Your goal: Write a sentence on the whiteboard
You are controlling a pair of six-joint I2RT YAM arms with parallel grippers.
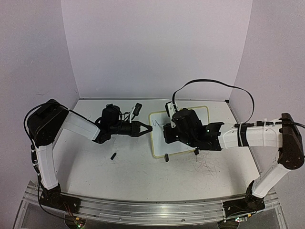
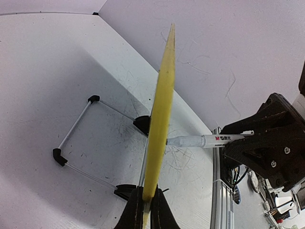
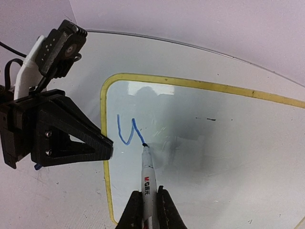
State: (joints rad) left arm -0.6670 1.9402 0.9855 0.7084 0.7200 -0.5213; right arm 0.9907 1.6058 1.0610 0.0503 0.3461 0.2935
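I see the yellow-framed whiteboard [image 1: 159, 143] centre-right; its sentence [image 3: 134, 122] is one blue zigzag near the left edge.

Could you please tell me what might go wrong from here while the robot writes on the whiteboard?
1. The left gripper pinches only the thin yellow edge of the whiteboard. Pen pressure could make the board slip or pivot, which would distort the letters.
2. The marker in the right gripper is drawing the blue stroke close beside the left gripper, so a leftward stroke might bump it.
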